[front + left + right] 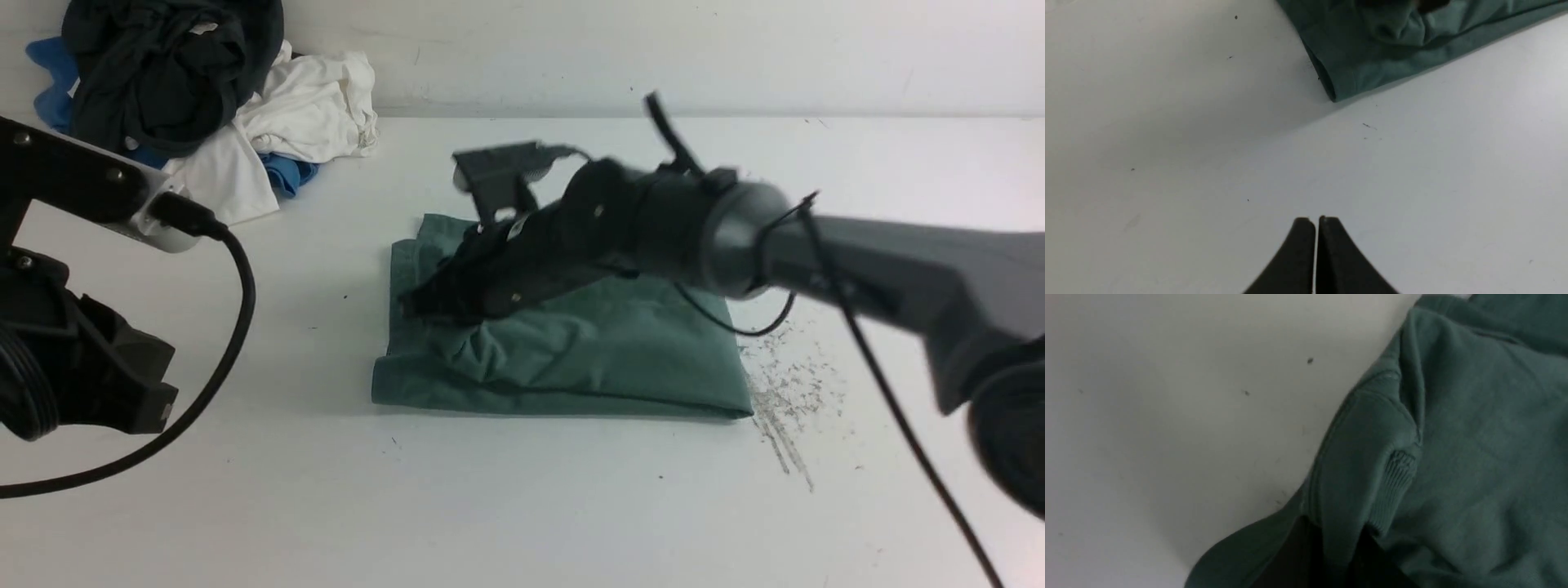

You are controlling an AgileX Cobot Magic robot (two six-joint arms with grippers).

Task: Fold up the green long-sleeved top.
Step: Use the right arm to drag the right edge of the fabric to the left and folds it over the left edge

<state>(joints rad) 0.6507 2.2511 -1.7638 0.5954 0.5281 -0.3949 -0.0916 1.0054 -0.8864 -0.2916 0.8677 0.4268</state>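
Observation:
The green long-sleeved top (588, 351) lies folded into a rough rectangle in the middle of the white table. My right gripper (420, 304) reaches across it to its left edge and is shut on a fold of the fabric with a ribbed cuff (1396, 477) beside it. In the right wrist view the cloth (1474, 457) runs between the dark jaws at the bottom. My left gripper (1316, 222) is shut and empty, hovering over bare table short of the top's near left corner (1333, 94).
A pile of black (163, 65), white (302, 114) and blue (290, 175) garments sits at the back left of the table. Dark scuff marks (788, 408) lie just right of the top. The left arm (73, 327) stands at the left edge.

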